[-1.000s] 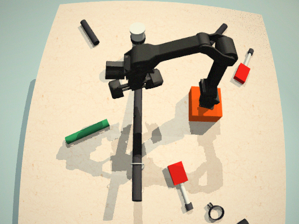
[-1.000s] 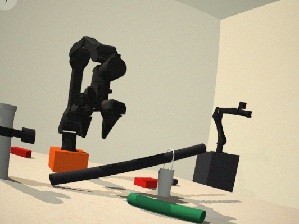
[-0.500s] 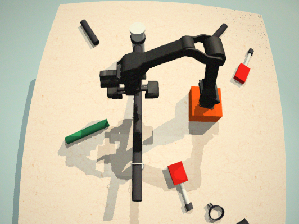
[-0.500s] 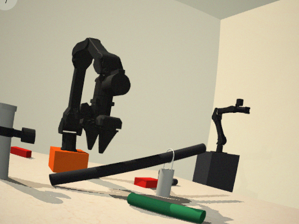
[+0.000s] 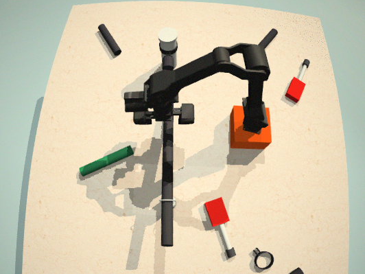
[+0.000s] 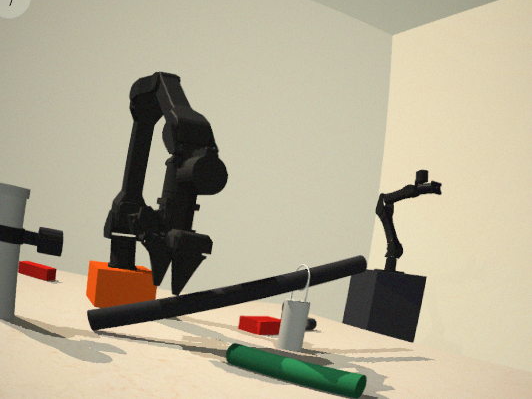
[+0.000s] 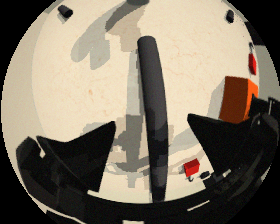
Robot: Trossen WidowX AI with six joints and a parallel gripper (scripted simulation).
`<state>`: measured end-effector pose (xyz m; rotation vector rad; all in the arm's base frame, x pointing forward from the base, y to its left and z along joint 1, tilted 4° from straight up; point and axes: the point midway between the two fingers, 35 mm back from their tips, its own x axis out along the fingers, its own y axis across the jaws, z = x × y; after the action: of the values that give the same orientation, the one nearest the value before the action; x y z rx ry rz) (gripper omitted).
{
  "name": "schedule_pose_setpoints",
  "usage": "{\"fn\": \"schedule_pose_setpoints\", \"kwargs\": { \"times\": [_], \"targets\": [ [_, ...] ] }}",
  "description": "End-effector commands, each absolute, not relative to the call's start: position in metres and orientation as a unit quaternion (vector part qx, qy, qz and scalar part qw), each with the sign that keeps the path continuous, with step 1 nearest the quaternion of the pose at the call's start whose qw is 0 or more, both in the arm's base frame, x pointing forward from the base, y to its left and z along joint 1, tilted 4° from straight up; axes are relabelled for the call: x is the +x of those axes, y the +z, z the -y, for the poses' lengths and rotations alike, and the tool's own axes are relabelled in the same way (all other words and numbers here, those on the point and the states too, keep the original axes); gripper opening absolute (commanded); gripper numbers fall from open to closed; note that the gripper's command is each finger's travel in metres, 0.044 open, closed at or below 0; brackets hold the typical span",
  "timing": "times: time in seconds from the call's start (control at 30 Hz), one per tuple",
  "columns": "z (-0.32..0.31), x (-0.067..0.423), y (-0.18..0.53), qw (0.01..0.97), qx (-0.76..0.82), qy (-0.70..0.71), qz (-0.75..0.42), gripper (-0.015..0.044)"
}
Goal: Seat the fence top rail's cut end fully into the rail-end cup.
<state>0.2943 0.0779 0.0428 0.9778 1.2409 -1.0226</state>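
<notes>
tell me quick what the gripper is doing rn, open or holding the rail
gripper: open, holding nothing; its fingers straddle the top rail near its low end, not closed on it.

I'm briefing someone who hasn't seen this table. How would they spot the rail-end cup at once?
Start at the tall grey post at the table's far edge. A black band circles it near its cap, and the rail-end cup is the stubby black cylinder hanging off that band, facing the long black rail. Unlike the loose black tubes on the table, it sits raised on the post.
</notes>
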Motion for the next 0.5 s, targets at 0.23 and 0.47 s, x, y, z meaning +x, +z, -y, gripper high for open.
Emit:
{"fn": "schedule_pose_setpoints", "kwargs": {
  "times": [0.23,0.47],
  "targets": [
    [-0.078,0.295,0.026,0.588,0.419,-0.438,-0.535,0.0440],
    [-0.077,0.296,0.014,0.588,0.419,-0.438,-0.535,0.0440]
  ]
}}
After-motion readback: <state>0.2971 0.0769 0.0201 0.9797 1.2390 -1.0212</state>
